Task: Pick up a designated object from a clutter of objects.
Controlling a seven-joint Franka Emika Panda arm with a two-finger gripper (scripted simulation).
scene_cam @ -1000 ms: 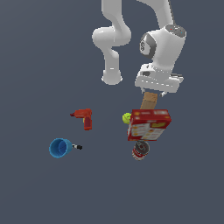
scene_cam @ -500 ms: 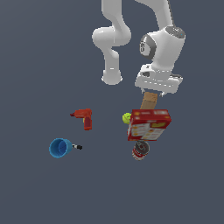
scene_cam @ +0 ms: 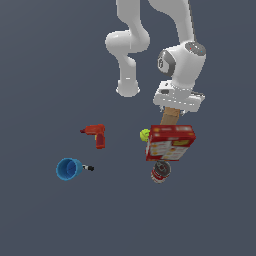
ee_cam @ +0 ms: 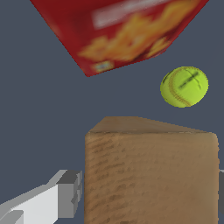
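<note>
Progress: your arm is down over the block, which shows in the exterior view as a tan sliver between the wrist housing and the red box. The block appears to sit on the floor, not yet lifted, though the exterior view hides its base behind the box, so you cannot confirm contact with the ground. Judged from this, approach and alignment look done; the grasp closure, lift and clearance from the clutter are left.

Gripper: in the wrist view the block fills the space ahead of the camera. One finger shows just beside the block's side face, with a thin dark gap between pad and wood. The opposite finger is only a sliver at the frame edge. So the jaws straddle the block, spread slightly wider than it, and hold nothing yet as far as you can see. Contact on the far side: cannot tell.

Neighbours: the ball lies near the block's far end, and the box beyond it. In the exterior view the ball touches or nearly touches the box's edge. The can sits just below the box. The drill, cup and marker are well apart, toward the exterior view's left.
</note>
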